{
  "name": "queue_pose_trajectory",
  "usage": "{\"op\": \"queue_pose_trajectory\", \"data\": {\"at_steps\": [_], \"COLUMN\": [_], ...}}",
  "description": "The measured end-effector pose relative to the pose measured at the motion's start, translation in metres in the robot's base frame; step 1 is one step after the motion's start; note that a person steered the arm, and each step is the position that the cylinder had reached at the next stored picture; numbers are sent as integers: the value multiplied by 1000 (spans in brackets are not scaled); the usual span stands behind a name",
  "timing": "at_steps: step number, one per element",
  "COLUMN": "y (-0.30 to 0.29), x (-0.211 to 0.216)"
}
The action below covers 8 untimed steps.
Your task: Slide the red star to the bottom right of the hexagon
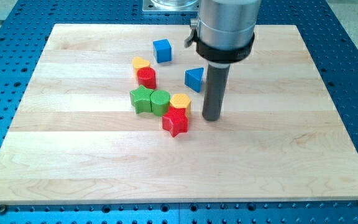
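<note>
Here, the rod (215, 90) descends from the grey arm housing (225, 28) at the view's top and ends in my tip (212, 117), which rests on the wooden board (278, 155). The arm carries no gripper, so no jaw state applies; the rod holds nothing.

Position of the tip:
- It stands just to the view's right of the red star (175, 122), with a narrow gap between them; contact is not visible.
- It is also right of and slightly below the yellow hexagon (180, 101).
- The blue triangle (194, 79) lies above and left of the tip, just beside the rod's shaft.

Position of the task blocks:
- The red star sits near the board's centre, directly below the yellow hexagon and touching or nearly touching it.
- The star's upper left corner is close to the green cylinder (160, 101).

Other blocks:
- The green star (141, 99) and the green cylinder stand side by side, touching, left of the yellow hexagon; the three form a short row.
- A red cylinder (146, 77) stands above the green pair, with a yellow block (140, 63) pressed against its upper left; that block's shape is not clear.
- A blue cube (162, 50) sits alone further towards the view's top.

The board lies on a blue perforated table (353, 62).
</note>
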State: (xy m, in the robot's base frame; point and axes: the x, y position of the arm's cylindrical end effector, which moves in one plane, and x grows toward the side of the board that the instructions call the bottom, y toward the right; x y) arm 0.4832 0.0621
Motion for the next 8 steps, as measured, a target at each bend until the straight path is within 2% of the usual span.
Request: {"op": "queue_pose_trajectory", "data": {"at_steps": [1,3,5,7,8], "y": [0,-31,-130,-130,-93], "x": [42,77,62,36,28]}}
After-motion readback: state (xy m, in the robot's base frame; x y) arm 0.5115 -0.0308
